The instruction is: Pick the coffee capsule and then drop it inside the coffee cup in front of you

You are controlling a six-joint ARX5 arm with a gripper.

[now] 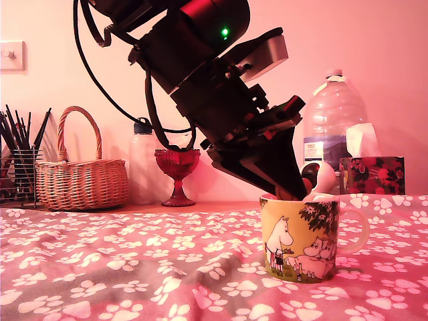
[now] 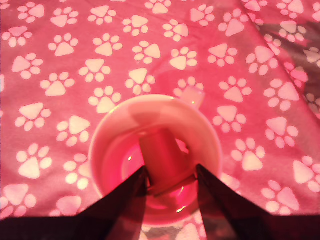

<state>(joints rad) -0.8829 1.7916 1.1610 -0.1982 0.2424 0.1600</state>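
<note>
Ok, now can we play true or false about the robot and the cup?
1. The black gripper holds the tiny peach-tan coffee capsule. True.
2. The gripper hangs over the woven wicker basket. False: it is over the yellow cartoon mug.
3. The red glass goblet stands upright behind the arm. True.
4. The mug lies on its side. False: it stands upright on the pink paw-print cloth.
</note>
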